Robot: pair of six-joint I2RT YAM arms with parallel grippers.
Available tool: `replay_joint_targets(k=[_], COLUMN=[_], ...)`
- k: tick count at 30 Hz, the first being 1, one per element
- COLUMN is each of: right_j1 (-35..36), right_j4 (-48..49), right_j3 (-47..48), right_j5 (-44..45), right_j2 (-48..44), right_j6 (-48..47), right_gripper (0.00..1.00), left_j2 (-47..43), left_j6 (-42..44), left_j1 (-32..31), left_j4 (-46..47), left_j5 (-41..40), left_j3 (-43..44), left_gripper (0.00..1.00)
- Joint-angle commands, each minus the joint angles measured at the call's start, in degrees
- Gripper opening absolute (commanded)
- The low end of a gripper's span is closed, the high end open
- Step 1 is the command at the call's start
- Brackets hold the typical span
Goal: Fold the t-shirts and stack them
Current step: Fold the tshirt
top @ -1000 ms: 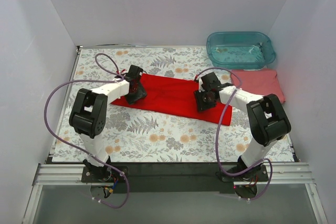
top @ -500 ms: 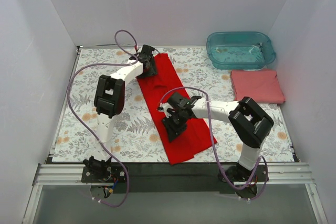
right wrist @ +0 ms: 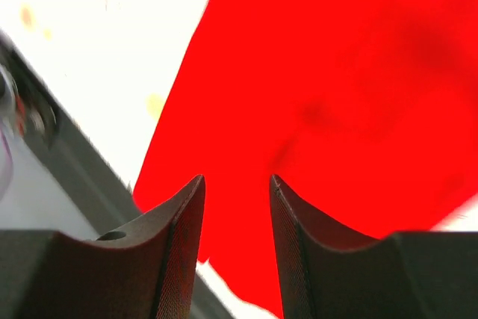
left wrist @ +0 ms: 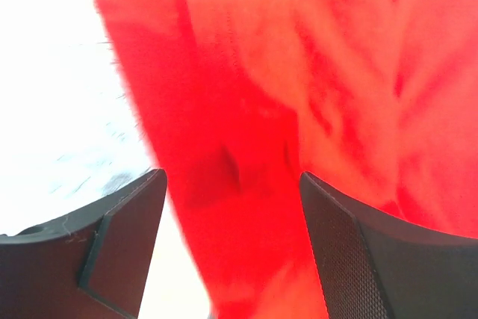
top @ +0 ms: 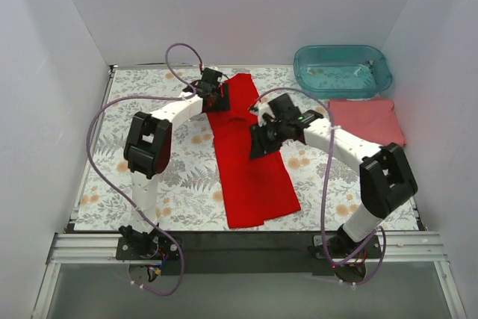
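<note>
Bases of both arms are seen bolted at the near edge of the bench (top: 149, 177), which is covered with a flower-and-fern print. Just beyond that edge, about at the centre, the near end of the red shirt (top: 254, 184) is laid. The shirt is spread flat as a long narrow strip that runs away toward the far side and is widest at its near end. Over the middle of the strip, at its right edge, the right fingers (top: 261, 140) are held, pointed down at the cloth. From the right wrist they are seen parted by a narrow gap, with nothing pinched between the tips. Red cloth fills most of the view past them, and pale bench is shown to its left. At the far end of the strip, on its left edge, the left fingers (top: 213, 89) are placed. From the left wrist they are seen spread wide, with creased red cloth between and beyond them. Whether the cloth is touched cannot be told. Well apart to the right, the pink shirt (top: 366, 121) is laid as a flat folded rectangle close to the right wall. Just behind it, a teal plastic tub (top: 342, 71) is set in the far right corner.
</note>
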Motion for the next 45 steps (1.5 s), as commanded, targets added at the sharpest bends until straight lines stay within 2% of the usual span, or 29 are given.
replay_joint_targets(k=[1,4,7,8,10,15,18,20,25,28,30,34,40,45], right_j1=[-7.34,-12.00,-12.46,-12.54,-12.81,-13.33,-13.51,-13.51,-13.42,-12.81,-12.28,-11.49,-12.98,-15.79], right_j4=[6.79,12.17,14.90,18.56,22.71,36.49,40.56,41.01,40.93,41.10,41.36,42.07,42.51,44.17], right_j3=[-1.45,0.81,4.08,5.04,5.93,10.32,15.22,18.66,28.68,28.87,28.08,27.38,28.61,31.06], right_j5=[-3.26,-7.57,-8.99,-8.99,-9.34,-10.13,-9.43,-9.60,-12.76,-14.17,-15.23,-16.20,-10.67,-6.88], right_j2=[-4.16,-1.99,2.14,3.12,6.27,13.49,18.58,23.59,35.97,39.85,40.92,42.59,46.80,51.11], right_j6=[2.12,4.58,6.16,7.04,9.93,16.70,19.97,21.02,25.15,25.69,25.16,25.07,27.35,33.49], right_gripper=[0.47,0.45,0.42,0.40,0.36,0.26,0.25,0.28,0.29,0.29,0.29,0.29,0.30,0.31], left_j2=[-12.97,-19.65,-25.72,-27.13,-32.82,-45.67,-53.66,-57.96,-62.82,-65.19,-65.55,-63.28,-59.93,-59.14], left_j6=[0.60,-0.72,-2.03,-2.91,-5.02,-8.71,-11.87,-14.50,-17.24,-16.89,-16.02,-15.22,-15.92,-16.28], left_j1=[0.10,0.19,0.19,0.19,0.10,0.19,0.02,0.02,-0.25,-0.16,-0.25,-0.25,-0.16,-0.25], left_j4=[2.61,2.35,1.56,1.12,0.59,0.50,-0.81,-1.96,-5.29,-5.47,-5.30,-3.81,-3.10,-3.28], left_j5=[-3.90,-7.24,-9.18,-9.27,-7.87,-2.34,0.64,5.39,11.46,11.12,7.78,7.25,8.48,8.57], left_j3=[-2.53,-4.54,-8.13,-9.37,-12.97,-28.61,-37.21,-41.01,-49.97,-52.35,-52.54,-52.02,-50.87,-51.48], left_gripper=[0.71,0.71,0.71,0.71,0.70,0.71,0.71,0.71,0.71,0.71,0.71,0.71,0.71,0.71])
